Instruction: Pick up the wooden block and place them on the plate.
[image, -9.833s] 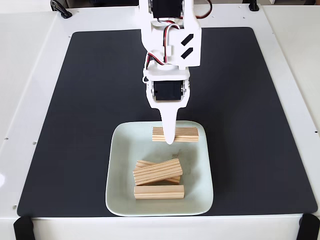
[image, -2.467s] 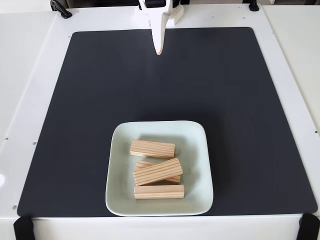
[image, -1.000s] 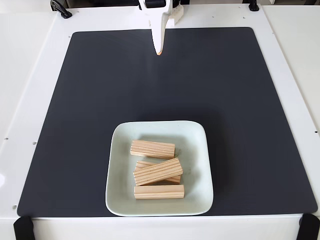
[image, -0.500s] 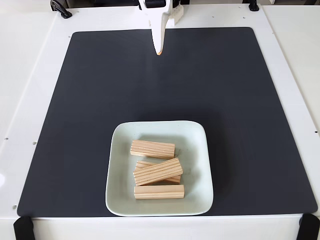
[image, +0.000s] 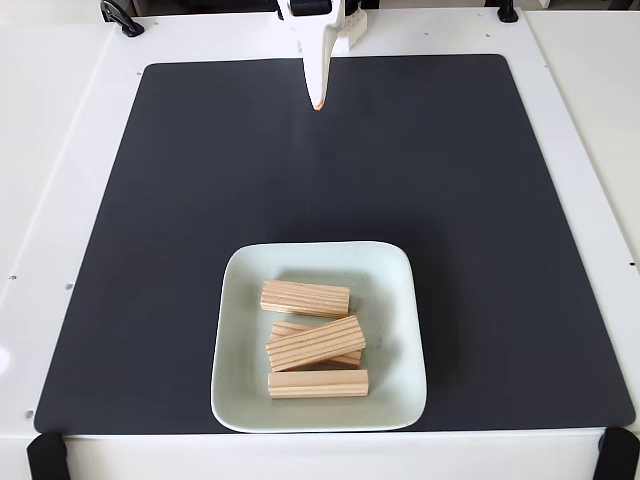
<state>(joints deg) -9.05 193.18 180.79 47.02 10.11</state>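
A: Wooden blocks (image: 305, 298), fixed view: four on the plate (image: 395, 380), one leaning across another, none left on the mat (image: 180, 200).

B: My end effector (image: 317, 100)?

A: Parked at the mat's far edge, fingers together, holding nothing. Placing looks done; I'd judge no next move needed.

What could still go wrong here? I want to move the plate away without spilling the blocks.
One wooden block lies tilted across another block beneath it, so it might slide or tip if the plate is jolted. The plate also sits close to the mat's near edge, leaving little margin on that side. The gripper hangs far back, holding nothing, so it poses little risk.
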